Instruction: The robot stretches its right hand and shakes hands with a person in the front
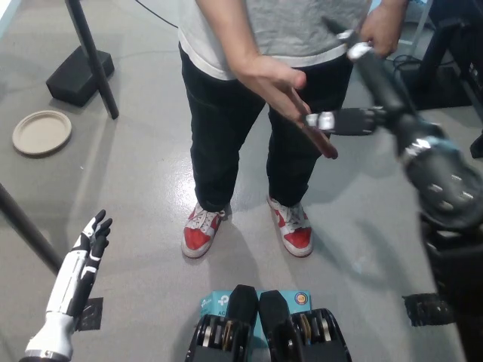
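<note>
My right hand [370, 90] was raised near the top right, fingers spread and gripping nothing, one fingertip just beside the person's hand [283, 94]. That hand was open too, stretched toward mine in front of the person [256, 75]. My left hand [84, 260] rested at the lower left over the floor [121, 173], fingers straight and slightly apart

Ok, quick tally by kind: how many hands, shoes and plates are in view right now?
Robot hands: 2, the white left hand low at the left and the black right hand raised and spread.
Person's hands: 2, one hand reaching out open, the other hand by the waist.
Red and white shoes: 2.
Plates: 1.
Total: 7.
</note>
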Robot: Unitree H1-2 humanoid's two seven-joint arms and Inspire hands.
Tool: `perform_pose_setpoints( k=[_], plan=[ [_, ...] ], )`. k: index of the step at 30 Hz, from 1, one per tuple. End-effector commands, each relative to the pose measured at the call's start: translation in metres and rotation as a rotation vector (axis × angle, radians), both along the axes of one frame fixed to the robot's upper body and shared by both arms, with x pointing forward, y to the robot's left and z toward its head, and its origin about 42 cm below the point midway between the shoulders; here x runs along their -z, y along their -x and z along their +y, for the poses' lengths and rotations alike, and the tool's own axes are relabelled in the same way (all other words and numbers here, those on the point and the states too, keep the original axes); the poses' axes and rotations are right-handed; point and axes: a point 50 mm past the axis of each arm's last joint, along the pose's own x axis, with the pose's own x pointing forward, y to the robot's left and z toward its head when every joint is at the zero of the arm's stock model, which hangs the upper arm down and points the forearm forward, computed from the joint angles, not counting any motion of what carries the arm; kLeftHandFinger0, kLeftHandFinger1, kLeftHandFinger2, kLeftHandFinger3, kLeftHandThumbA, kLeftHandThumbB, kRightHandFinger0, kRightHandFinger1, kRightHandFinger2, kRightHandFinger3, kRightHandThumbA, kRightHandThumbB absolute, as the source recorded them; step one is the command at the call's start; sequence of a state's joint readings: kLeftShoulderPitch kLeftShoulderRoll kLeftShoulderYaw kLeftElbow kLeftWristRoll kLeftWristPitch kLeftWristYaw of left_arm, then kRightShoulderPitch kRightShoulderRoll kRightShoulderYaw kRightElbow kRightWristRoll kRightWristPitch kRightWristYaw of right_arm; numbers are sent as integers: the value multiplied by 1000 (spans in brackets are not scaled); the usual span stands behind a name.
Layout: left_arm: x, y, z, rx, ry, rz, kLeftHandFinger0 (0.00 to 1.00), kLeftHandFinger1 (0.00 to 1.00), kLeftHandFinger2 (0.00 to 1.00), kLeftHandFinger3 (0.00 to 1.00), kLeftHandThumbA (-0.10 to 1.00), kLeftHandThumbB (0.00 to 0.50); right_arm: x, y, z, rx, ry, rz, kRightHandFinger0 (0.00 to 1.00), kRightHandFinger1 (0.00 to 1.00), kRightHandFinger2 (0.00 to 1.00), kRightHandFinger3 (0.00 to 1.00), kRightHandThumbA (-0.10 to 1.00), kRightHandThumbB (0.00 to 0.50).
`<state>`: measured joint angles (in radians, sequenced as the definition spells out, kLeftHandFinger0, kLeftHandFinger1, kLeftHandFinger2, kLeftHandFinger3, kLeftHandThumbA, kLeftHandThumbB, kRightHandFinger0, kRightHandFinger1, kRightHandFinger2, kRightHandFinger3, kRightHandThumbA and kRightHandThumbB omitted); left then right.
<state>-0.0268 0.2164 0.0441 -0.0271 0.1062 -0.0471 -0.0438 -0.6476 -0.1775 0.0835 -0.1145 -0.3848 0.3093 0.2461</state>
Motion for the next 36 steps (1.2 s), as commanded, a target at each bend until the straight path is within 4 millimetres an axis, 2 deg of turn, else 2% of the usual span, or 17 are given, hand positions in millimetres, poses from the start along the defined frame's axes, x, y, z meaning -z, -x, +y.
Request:
perform_pose_setpoints(
  k=[1, 3, 6, 7, 10, 13, 14, 15, 16, 19, 21, 22, 23, 26, 27, 32, 36],
  plan=[
    [-13, -6, 3, 20, -11, -36, 1000, 1000, 1000, 1000, 1000, 49, -24, 35, -29, -43, -55, -150, 1000, 1000, 1000, 1000, 1000, 434],
    [-12, -5, 2, 11, -12, -35, 1000, 1000, 1000, 1000, 1000, 46, -13, 46, -45, -7, -33, -143, 1000, 1000, 1000, 1000, 1000, 431],
    [-8, -2, 3, 15, -12, -26, 1000, 1000, 1000, 1000, 1000, 45, 15, 53, -62, 30, -69, -90, 1000, 1000, 1000, 1000, 1000, 410],
    [-6, -3, 3, 11, -7, -28, 1000, 1000, 1000, 1000, 1000, 49, 36, 55, -70, 45, -105, -49, 1000, 1000, 1000, 1000, 1000, 394],
    [-2, -2, 2, 13, -10, -19, 1000, 1000, 1000, 1000, 1000, 46, 82, 68, -81, 95, -178, 79, 1000, 1000, 1000, 1000, 1000, 389],
    [-1, -3, 0, 21, 4, -9, 1000, 1000, 1000, 1000, 1000, 65, 134, 82, -91, 150, -241, 197, 1000, 1000, 1000, 1000, 1000, 330],
    [1, -3, -1, 27, 12, -9, 1000, 1000, 1000, 1000, 1000, 55, 155, 86, -92, 172, -266, 241, 1000, 1000, 1000, 1000, 1000, 324],
    [2, -1, 0, 26, 14, -6, 1000, 1000, 1000, 1000, 1000, 56, 157, 88, -92, 173, -267, 245, 1000, 1000, 1000, 1000, 1000, 323],
    [3, 1, 0, 27, 21, -1, 1000, 1000, 1000, 1000, 1000, 70, 172, 91, -91, 182, -286, 271, 1000, 1000, 1000, 1000, 1000, 310],
    [6, 5, -1, 22, 21, 12, 1000, 1000, 1000, 1000, 1000, 60, 213, 93, -92, 179, -363, 342, 1000, 1000, 1000, 1000, 1000, 230],
    [7, 5, -1, 16, 18, 11, 1000, 1000, 1000, 1000, 1000, 61, 225, 94, -94, 180, -372, 370, 1000, 1000, 1000, 1000, 1000, 200],
    [7, 5, 0, 14, 16, 10, 1000, 1000, 1000, 1000, 1000, 61, 229, 94, -94, 183, -372, 388, 1000, 1000, 1000, 1000, 1000, 200],
    [9, 7, -1, 14, 20, 13, 1000, 1000, 1000, 1000, 1000, 63, 235, 97, -96, 183, -368, 396, 1000, 1000, 1000, 1000, 1000, 225],
    [10, 7, -1, 14, 21, 14, 1000, 1000, 1000, 1000, 1000, 64, 237, 96, -96, 181, -369, 392, 1000, 1000, 1000, 1000, 1000, 224],
    [9, 6, -1, 16, 11, 9, 1000, 1000, 1000, 1000, 1000, 63, 242, 97, -98, 179, -382, 394, 1000, 1000, 1000, 1000, 1000, 234],
    [14, 15, 0, 3, 14, 17, 1000, 1000, 1000, 1000, 1000, 66, 250, 100, -98, 161, -387, 404, 1000, 1000, 1000, 1000, 1000, 208],
    [14, 16, 0, 7, 7, 13, 1000, 1000, 1000, 1000, 1000, 57, 252, 105, -97, 166, -398, 406, 1000, 1000, 1000, 1000, 1000, 223]
  ],
)
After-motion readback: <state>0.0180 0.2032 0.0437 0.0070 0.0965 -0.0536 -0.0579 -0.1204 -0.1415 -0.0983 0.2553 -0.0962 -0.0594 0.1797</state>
